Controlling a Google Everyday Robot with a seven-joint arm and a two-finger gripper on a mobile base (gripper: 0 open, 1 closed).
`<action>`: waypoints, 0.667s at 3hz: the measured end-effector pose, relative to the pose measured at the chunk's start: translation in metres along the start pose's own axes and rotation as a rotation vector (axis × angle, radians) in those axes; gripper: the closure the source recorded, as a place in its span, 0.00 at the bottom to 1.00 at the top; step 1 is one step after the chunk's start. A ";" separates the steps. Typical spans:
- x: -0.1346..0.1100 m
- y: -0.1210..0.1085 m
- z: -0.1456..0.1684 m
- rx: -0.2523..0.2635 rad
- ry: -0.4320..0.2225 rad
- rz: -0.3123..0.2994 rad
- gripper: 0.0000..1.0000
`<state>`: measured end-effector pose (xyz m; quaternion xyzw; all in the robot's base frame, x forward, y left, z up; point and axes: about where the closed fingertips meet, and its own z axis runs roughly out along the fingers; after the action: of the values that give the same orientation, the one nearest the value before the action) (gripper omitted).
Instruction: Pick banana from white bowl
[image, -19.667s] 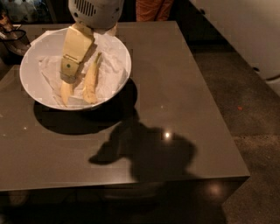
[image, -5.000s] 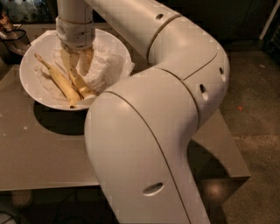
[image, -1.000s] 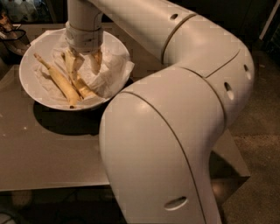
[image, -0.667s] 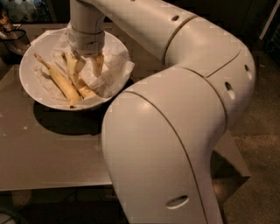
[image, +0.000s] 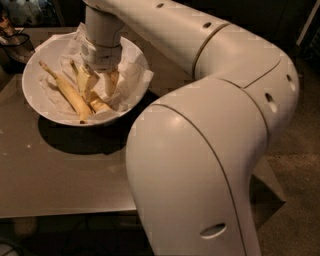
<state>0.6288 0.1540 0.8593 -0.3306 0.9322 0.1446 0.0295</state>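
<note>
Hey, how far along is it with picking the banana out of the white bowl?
Done: the gripper is down inside the white bowl, right beside the banana. In hand: lining up a grasp, it seems. Left: gripping and lifting; the banana lies on the paper lining, not raised.

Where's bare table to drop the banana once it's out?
Bare table between the white bowl and the near edge, left of the arm. Crowded: inside the bowl, where the gripper sits over banana and paper.
</note>
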 end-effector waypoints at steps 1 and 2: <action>-0.001 0.005 0.014 -0.049 0.009 0.013 0.57; -0.001 0.007 0.017 -0.066 0.011 0.018 0.57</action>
<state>0.6247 0.1651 0.8453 -0.3237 0.9300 0.1738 0.0120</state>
